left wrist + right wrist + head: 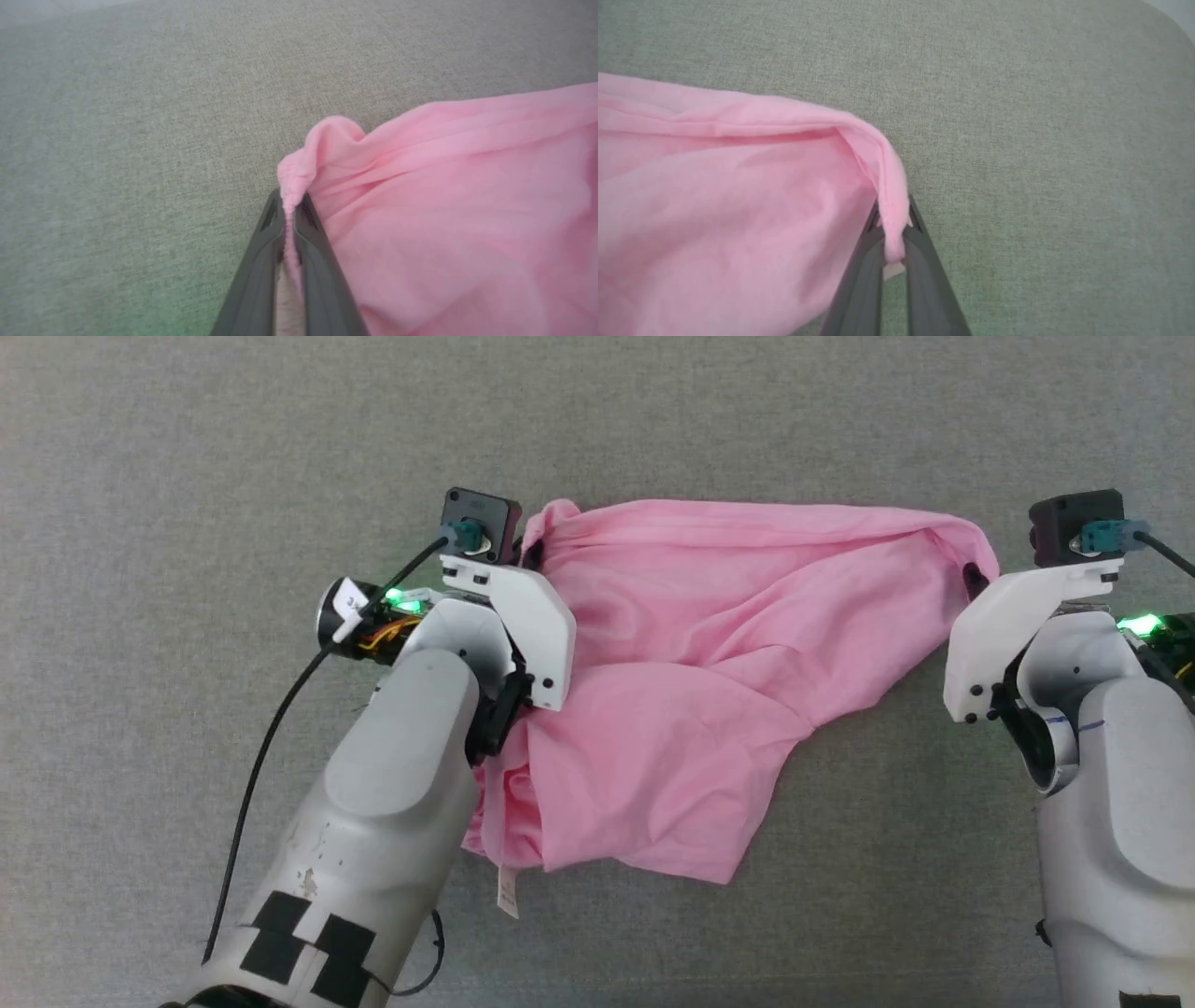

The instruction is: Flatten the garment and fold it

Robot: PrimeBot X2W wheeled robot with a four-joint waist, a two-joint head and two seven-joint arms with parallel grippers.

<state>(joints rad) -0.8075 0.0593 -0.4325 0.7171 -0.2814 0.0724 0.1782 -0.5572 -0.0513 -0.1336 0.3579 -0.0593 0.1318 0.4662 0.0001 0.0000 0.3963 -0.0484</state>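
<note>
The left claw [290, 201] and right claw [894, 214] each pinch a corner of the pink garment [691, 663], lying bunched on the grey table [187, 429], and a hard tug could slip it loose.

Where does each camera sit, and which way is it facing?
Head view: on the head, looking down at the pink garment over a grey surface; left forearm and right forearm show.
Left wrist view: on the left wrist, looking along the left tool, shut on the garment's gathered edge.
Right wrist view: on the right wrist, looking along the right tool, shut on its edge.
Shared: the garment, in all views.
</note>
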